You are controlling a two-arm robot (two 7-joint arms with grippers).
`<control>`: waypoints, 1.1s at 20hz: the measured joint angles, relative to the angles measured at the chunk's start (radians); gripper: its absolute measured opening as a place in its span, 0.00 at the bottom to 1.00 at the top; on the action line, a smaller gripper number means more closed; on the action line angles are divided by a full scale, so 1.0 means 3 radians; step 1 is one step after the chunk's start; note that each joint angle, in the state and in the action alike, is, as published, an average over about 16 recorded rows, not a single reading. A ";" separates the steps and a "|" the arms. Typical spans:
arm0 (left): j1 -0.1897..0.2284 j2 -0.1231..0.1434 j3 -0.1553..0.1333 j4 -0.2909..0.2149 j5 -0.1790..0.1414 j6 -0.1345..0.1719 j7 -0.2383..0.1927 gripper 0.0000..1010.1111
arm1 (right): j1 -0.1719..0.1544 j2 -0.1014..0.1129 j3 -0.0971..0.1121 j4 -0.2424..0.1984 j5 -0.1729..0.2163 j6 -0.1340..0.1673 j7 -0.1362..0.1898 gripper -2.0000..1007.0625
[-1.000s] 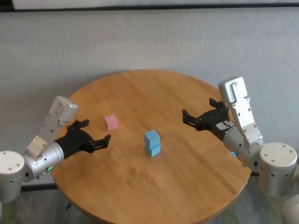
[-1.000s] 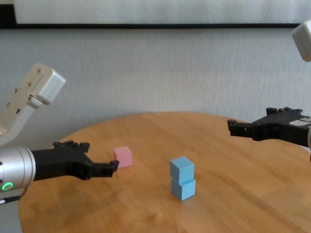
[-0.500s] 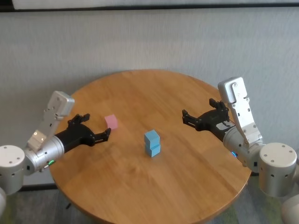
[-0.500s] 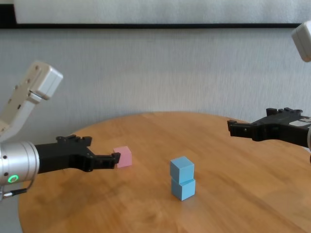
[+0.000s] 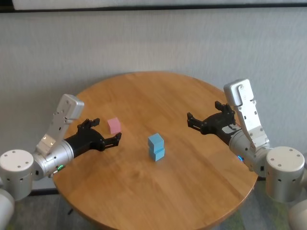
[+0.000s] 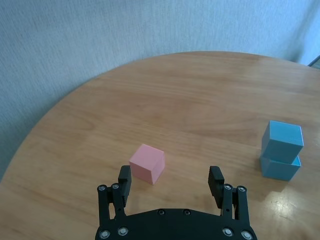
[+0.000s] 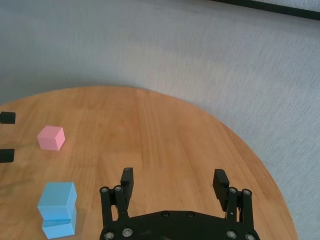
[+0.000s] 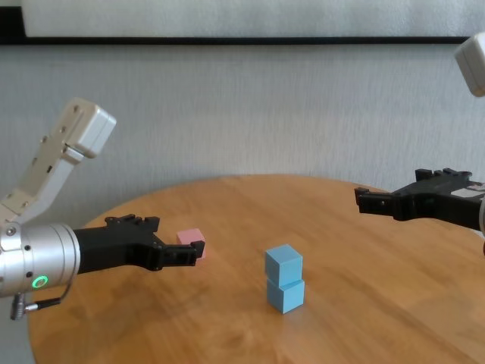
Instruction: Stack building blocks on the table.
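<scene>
We've got two matte light blue cubes [image 5: 156, 146] stacked mid-tabletop, with a small matte pink cube [image 5: 114, 125] alone to their left on the round honey-brown wood tabletop [image 5: 144, 196]. Left gripper [image 5: 107, 132] hovers just beside pink, fingers spread. Right gripper [image 5: 204, 118] waits well right, fingers released too.

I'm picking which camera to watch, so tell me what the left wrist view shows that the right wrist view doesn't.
Only the left wrist view shows the open left gripper from behind, with the pink block just ahead of its fingers and not yet between them.

Only the right wrist view shows the open right gripper, empty, hanging over bare wood far from every block; there the left gripper's fingertips just poke in at the edge.

Both show the round table, the pink block and the two stacked light blue blocks.
</scene>
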State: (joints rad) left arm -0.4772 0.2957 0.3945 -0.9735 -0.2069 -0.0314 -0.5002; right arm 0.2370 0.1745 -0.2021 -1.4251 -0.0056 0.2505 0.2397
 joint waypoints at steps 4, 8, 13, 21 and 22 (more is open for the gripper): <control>-0.0002 -0.0029 0.0013 0.0001 0.0006 0.0050 0.0048 0.99 | 0.0000 -0.0001 0.0000 0.0000 0.0000 0.0001 0.0000 1.00; -0.0018 -0.0061 0.0025 0.0032 0.0030 0.0092 0.0099 0.99 | 0.0000 -0.0002 0.0000 0.0000 0.0000 0.0001 0.0000 1.00; -0.0060 -0.0104 0.0039 0.0106 0.0075 0.0126 0.0147 0.99 | 0.0000 -0.0002 0.0000 0.0000 0.0000 0.0001 0.0000 1.00; -0.0155 -0.0177 0.0045 0.0278 0.0137 0.0101 0.0168 0.99 | 0.0000 -0.0003 0.0000 0.0000 0.0000 0.0001 0.0000 1.00; -0.0166 -0.0186 0.0044 0.0299 0.0142 0.0093 0.0167 0.99 | 0.0000 -0.0003 0.0000 0.0000 0.0000 0.0001 0.0000 1.00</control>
State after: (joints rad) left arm -0.5271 0.2400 0.4076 -0.8837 -0.1642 -0.0034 -0.4501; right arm 0.2370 0.1736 -0.2020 -1.4251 -0.0057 0.2508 0.2396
